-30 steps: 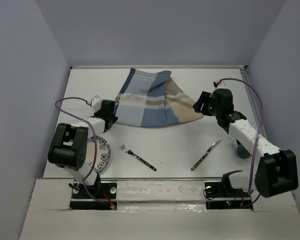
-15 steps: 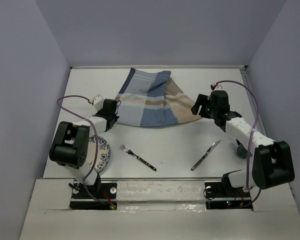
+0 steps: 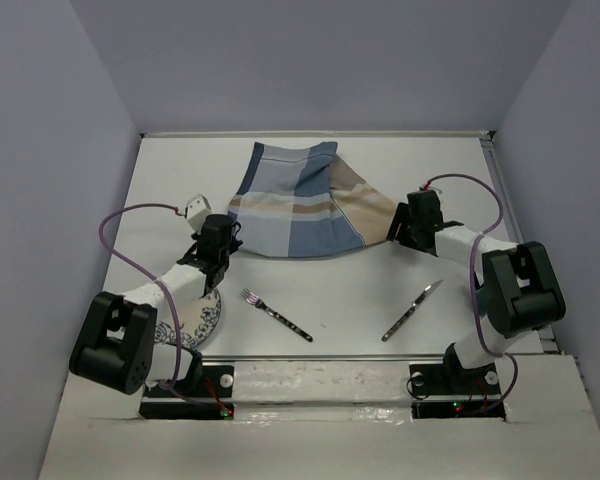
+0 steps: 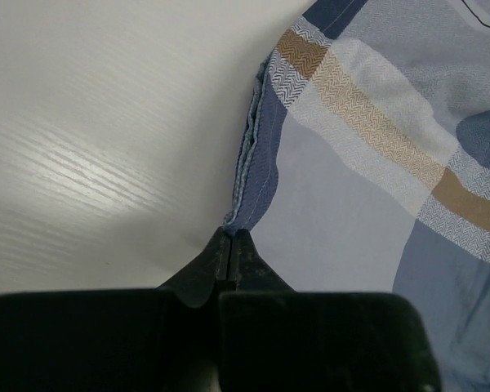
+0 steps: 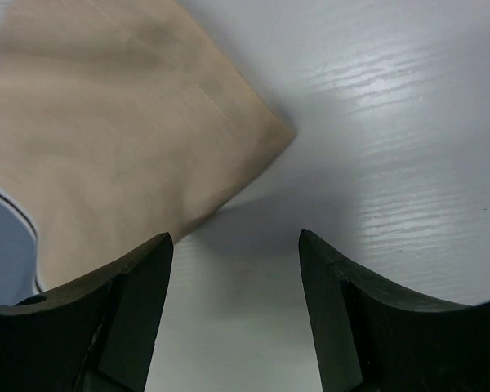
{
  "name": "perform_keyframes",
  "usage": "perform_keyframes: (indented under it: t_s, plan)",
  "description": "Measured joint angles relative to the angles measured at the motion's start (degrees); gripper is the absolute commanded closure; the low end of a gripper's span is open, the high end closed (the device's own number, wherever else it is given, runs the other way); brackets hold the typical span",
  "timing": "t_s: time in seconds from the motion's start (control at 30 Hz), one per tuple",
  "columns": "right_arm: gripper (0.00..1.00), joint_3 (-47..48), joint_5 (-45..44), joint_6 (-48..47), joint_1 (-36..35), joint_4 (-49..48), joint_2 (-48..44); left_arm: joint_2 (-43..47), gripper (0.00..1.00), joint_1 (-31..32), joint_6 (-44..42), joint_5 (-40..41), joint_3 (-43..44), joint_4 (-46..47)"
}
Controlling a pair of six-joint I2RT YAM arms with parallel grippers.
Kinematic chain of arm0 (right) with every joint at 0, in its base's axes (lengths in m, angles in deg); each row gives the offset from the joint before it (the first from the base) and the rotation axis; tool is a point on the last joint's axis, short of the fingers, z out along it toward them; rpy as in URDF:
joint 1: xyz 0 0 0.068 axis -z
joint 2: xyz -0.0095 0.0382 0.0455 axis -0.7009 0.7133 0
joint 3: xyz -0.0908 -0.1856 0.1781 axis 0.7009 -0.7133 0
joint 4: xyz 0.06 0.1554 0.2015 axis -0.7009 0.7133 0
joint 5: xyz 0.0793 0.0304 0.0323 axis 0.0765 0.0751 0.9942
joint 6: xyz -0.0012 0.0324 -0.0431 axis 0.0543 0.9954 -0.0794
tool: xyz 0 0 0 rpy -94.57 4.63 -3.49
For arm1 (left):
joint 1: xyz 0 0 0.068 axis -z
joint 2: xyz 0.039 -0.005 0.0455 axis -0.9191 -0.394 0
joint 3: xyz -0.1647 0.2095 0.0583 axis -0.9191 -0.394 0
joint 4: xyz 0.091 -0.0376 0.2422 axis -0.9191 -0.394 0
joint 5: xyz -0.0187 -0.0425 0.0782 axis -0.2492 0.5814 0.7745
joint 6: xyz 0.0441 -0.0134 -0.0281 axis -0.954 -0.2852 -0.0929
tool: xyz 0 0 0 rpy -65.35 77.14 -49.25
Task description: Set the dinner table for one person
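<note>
Table (image 3: 350, 285): large, flat, matte white rectangle, far bigger than anything lying on it. It filled the floor of the scene from the arm bases to the far wall, and a faint wood-like grain showed up close.
Rail (image 3: 490, 148): thin metal strip along the table's right edge.
Cloth (image 3: 300, 200): blue-and-tan plaid, lying rumpled on the far middle of the table, its near corners spread towards the left and right.
Left gripper (image 4: 231, 237): closed tight, with its fingers (image 4: 198, 278) meeting on the hemmed near-left corner of the cloth and pinching it just above the table.
Right gripper (image 5: 233, 241): fingers (image 5: 139, 282) spread wide and gripping nothing, low over the table at the cloth's tan near-right corner (the corner lay just ahead of the fingertips; whether its edge brushed one finger could not be told).
Fork (image 3: 277, 314): flat on the near middle of the table, tines towards the far left.
Knife (image 3: 412, 311): flat to the right of the fork and well apart from it, tip towards the far right.
Plate (image 3: 204, 312): blue-patterned, at the near left, partly hidden beneath the left arm.
</note>
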Motion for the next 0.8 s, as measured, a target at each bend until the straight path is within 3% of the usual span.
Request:
perform_keyframes:
  t_s: [0.27,0.67,0.8]
  plan:
    - [0.37,2.3,-1.4,3.8,1.1,-2.1,4.9,0.7,1.0,0.0,-0.4,-1.2,-2.6,3.6]
    - [0.66,4.2,-3.3,5.8,2.3,-3.2,7.4,2.7,1.0,0.2,-0.4,-1.9,-4.5,6.8]
    - [0.71,4.8,-4.0,5.9,2.3,-3.2,8.1,3.1,1.0,0.5,-0.3,-1.9,-4.5,7.5]
